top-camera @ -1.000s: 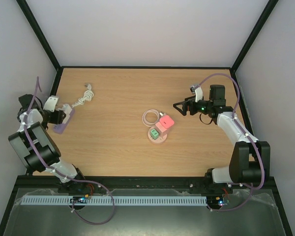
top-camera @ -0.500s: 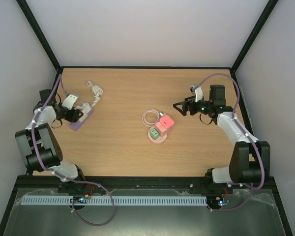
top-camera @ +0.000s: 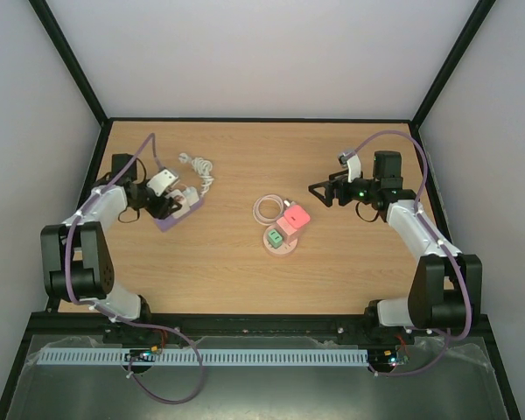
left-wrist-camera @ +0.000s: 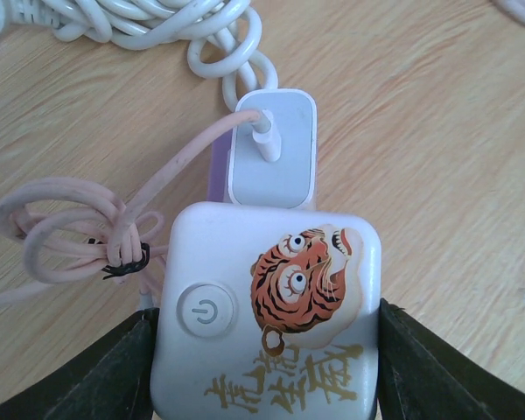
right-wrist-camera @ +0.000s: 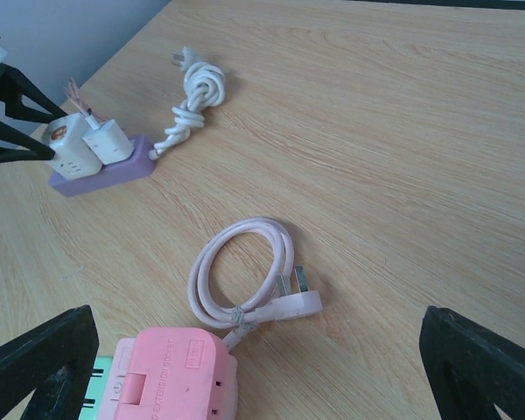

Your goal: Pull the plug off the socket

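Moved since a second back: left arm (top-camera: pixel 105 206) has swung from the far left edge of the top view toward the middle, taking the lilac power strip (top-camera: pixel 169 223) and its white cord (top-camera: pixel 201 171) along. Strip now lies left of centre, angled up to the right. Right arm (top-camera: pixel 411 223) and socket (top-camera: pixel 282 249) unchanged.

Left jaws: closed against both sides of a white adapter (left-wrist-camera: pixel 271 306) printed with a tiger face and a power button, plugged on the strip. Next to it is a plain white adapter (left-wrist-camera: pixel 274 149) carrying a thin pinkish lead (left-wrist-camera: pixel 70 227) tied in a small bundle.

Right jaws: spread wide, holding nothing, over the worktop (top-camera: pixel 219 280) at the right of the top view. Tips point left toward the socket, well apart from it.

Socket: just right of centre in the top view.
- Pale pink round disc base.
- Coral-pink square block (top-camera: pixel 296 217) at its upper-right side.
- Green plug (top-camera: pixel 274 236) on the disc at the block's lower left, touching it.
- Right wrist view shows slots and small lettering on the block, not legible.
- Thin pale-pink cable (right-wrist-camera: pixel 245 262) lies coiled on the worktop just beyond the block, held by a tie.
- Cable ends in a flat pink pin plug (right-wrist-camera: pixel 299 302) lying loose.
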`<state>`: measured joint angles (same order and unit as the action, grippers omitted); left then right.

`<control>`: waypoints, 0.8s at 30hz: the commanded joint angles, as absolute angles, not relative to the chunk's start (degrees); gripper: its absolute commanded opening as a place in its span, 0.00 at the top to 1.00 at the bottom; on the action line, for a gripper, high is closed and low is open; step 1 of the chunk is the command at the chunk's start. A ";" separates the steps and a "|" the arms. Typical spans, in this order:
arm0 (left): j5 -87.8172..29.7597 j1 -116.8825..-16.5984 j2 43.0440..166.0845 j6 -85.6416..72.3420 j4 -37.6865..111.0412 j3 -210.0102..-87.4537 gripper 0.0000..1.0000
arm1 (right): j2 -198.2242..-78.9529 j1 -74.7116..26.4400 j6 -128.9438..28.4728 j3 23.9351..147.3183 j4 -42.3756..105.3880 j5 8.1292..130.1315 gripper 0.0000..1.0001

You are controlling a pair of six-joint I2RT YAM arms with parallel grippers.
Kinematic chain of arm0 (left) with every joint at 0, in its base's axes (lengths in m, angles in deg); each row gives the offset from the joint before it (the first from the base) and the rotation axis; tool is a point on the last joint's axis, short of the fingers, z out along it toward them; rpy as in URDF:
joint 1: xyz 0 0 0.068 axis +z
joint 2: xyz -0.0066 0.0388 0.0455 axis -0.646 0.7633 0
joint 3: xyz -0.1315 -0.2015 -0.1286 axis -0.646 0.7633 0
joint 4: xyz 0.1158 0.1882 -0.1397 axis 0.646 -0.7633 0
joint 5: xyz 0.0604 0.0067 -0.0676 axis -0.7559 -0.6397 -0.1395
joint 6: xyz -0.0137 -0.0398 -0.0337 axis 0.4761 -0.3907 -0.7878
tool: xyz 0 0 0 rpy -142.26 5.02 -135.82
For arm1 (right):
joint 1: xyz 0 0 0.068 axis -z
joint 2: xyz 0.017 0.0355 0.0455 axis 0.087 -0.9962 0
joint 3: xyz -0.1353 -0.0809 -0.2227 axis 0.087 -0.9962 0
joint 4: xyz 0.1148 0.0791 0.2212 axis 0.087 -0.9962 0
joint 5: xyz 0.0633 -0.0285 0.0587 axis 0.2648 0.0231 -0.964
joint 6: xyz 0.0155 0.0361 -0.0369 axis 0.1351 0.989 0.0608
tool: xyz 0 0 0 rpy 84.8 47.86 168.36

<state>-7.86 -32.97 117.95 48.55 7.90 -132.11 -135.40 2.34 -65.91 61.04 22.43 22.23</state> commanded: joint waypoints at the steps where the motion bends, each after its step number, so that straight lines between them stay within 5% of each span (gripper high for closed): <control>1: -4.75 -37.07 119.10 51.53 4.24 -130.26 0.49 | -133.80 2.00 -66.98 60.75 21.55 20.86 0.02; 14: -0.09 -44.10 119.68 66.28 -4.29 -129.79 0.50 | -132.90 0.80 -68.79 60.09 21.38 18.98 0.02; 24: 1.18 -44.11 118.40 75.38 -6.74 -128.43 0.47 | -135.62 -10.25 -75.98 64.15 16.48 25.14 0.02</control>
